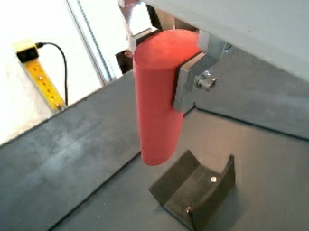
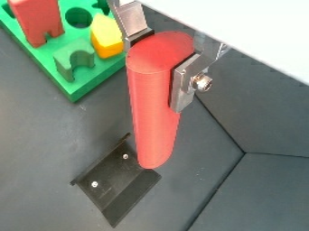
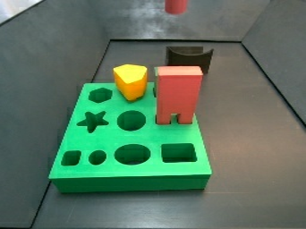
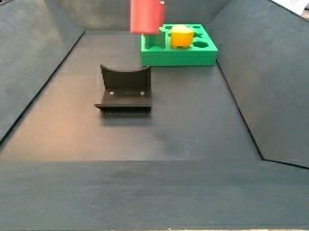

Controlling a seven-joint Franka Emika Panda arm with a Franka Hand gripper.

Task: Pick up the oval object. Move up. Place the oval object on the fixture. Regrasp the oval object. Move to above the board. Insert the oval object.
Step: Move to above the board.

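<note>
My gripper (image 1: 161, 63) is shut on the oval object (image 1: 161, 104), a long red peg that hangs upright from the silver fingers (image 1: 187, 83). Both wrist views show it; the second one shows the oval object (image 2: 154, 108) directly above the fixture (image 2: 115, 185). The fixture (image 1: 193, 189) is a black notched bracket on the floor, well below the peg's lower end. In both side views only the peg's lower end (image 3: 176, 5) (image 4: 146, 15) shows at the top edge, high above the fixture (image 4: 125, 87) (image 3: 188, 57). The gripper itself is out of frame there. The green board (image 3: 131, 152) (image 4: 182, 52) (image 2: 54, 59) lies beside the fixture.
A wide red arch block (image 3: 180, 96) and a yellow rounded-triangle peg (image 3: 131, 80) stand in the board. Dark sloping walls (image 4: 36, 72) enclose the floor. A yellow power strip (image 1: 42, 72) lies outside the bin.
</note>
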